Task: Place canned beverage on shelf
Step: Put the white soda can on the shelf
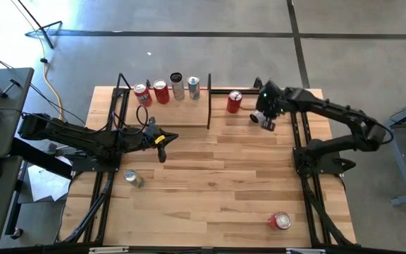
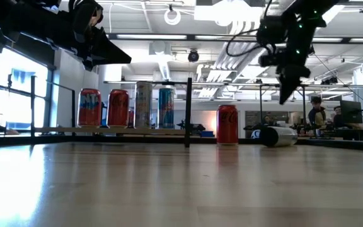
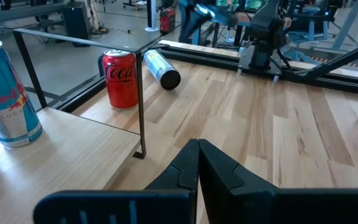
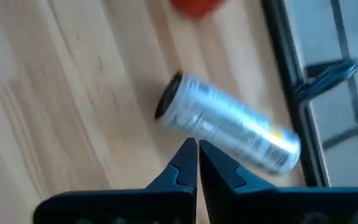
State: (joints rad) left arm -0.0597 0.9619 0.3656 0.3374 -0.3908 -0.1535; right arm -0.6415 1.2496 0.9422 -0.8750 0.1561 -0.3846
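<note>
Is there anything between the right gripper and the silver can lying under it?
No. In the right wrist view the right gripper, jaws shut, hangs directly above the silver can; only air between.

Four upright cans (image 1: pixel 166 89) stand in a row on the pale wood shelf (image 1: pixel 182 113) at the plank desk's (image 1: pixel 217 183) far edge; right of its end panel stands a red cola can (image 1: pixel 234 101), a silver can (image 1: pixel 266 121) lying just beyond.

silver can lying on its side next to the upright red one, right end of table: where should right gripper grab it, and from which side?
Mid-body of the silver can, from straight above, jaws spanning its width. It lies on its side on the table, so the ends offer no top-down hold. The right gripper hangs just above it, jaws shut; they would need opening first.
</note>
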